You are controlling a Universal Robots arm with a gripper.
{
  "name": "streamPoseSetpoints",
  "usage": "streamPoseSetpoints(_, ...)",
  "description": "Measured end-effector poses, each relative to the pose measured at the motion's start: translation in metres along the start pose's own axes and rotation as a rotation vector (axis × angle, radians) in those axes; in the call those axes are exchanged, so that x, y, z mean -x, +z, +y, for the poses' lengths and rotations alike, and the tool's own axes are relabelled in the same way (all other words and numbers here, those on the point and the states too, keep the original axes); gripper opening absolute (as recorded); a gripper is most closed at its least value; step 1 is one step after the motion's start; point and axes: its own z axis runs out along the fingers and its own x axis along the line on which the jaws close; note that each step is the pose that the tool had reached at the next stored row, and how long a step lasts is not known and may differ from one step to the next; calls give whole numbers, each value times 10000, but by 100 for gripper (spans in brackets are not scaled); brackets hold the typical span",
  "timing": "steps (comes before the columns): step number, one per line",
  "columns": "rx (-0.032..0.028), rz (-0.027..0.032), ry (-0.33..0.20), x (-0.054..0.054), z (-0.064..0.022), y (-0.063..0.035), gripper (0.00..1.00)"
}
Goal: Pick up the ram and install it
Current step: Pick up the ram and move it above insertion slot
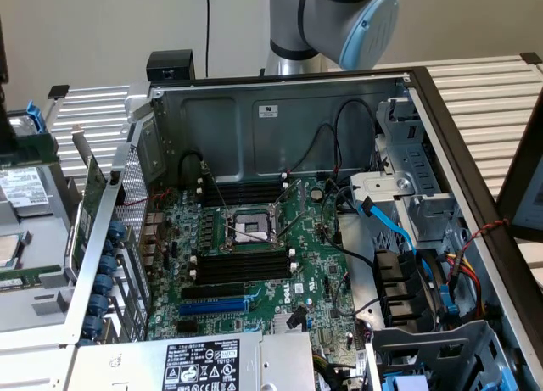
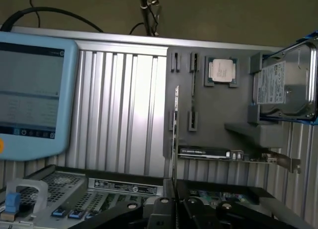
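One ram (image 2: 175,134), seen edge-on, is pinched between the nearly closed fingers of the tool (image 2: 175,203). Beyond it, a grey tray (image 2: 218,110) on the ribbed surface (image 2: 124,105) carries a CPU (image 2: 222,70), a hard drive (image 2: 285,87) and a card (image 2: 223,154).

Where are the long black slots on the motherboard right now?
In the exterior view, one bank of long black slots lies between the CPU socket and the blue slot; a second bank sits just beyond the socket.
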Motion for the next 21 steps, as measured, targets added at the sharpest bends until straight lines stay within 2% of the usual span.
streamPoseSetpoints(3, 2, -6, 0, -8, -139, -132, 13)
streamPoseSetpoints(6, 5, -10, 0, -16, -274, -203, 13)
streamPoseSetpoints(21, 15, -33, -36, -47, -957, -187, 13)
